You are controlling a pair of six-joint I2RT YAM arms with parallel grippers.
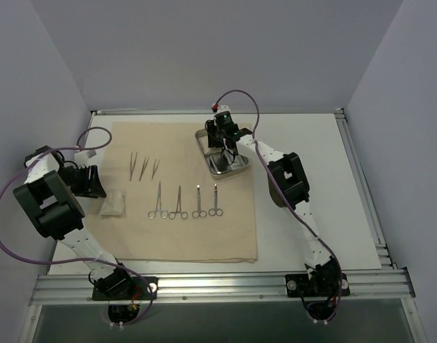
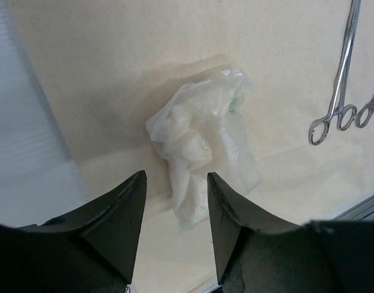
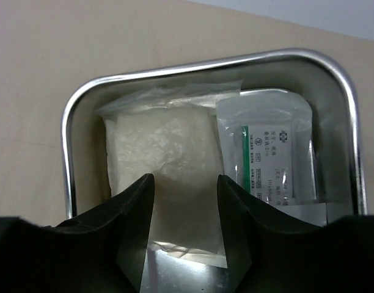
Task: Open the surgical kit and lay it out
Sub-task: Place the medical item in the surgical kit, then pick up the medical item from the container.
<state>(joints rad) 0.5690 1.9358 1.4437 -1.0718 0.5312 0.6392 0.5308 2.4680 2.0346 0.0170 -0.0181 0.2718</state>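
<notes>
Reaching over steel tray [image 3: 68,122], right claw [image 3: 186,180] parted, left claw [image 2: 176,177] beside packet [image 2: 202,146]

White bench [image 1: 347,186], its surface showing at right of frame. Beige cloth wrap [image 1: 183,239] lies flat directly on it, spread over left and centre, slightly creased.

White arms [image 1: 313,232] carry black joints, looping purple cables [image 1: 241,91] and black wedge-shaped jaws.
</notes>
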